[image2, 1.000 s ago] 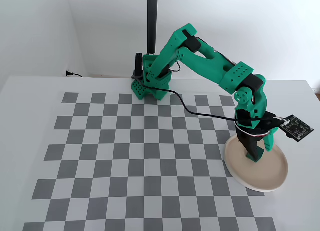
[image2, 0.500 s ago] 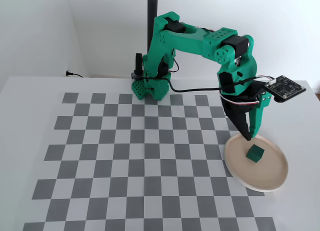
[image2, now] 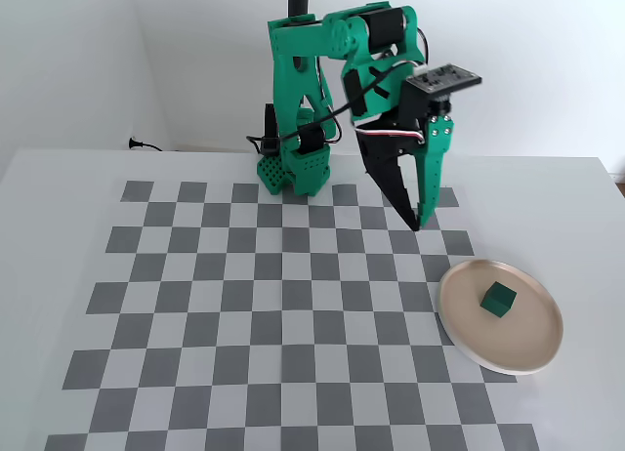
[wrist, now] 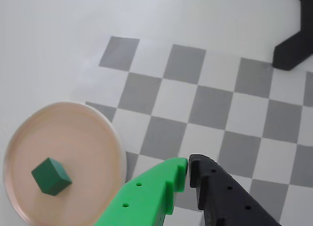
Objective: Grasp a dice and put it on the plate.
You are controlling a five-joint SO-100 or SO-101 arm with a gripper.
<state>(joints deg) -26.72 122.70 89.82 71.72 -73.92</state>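
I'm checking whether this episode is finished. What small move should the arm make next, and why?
Probably just retract toward its rest pose. The small dark green cube already lies on the round beige plate, apart from the gripper, which is shut, empty and raised over the checkered mat. Nothing appears left to grasp.

Both views are bright and evenly lit with soft daylight. Shadows are faint, nothing glares, and the wrist view is slightly soft near the gripper (wrist: 188,168).

Wrist downward; fixed high, front-on.
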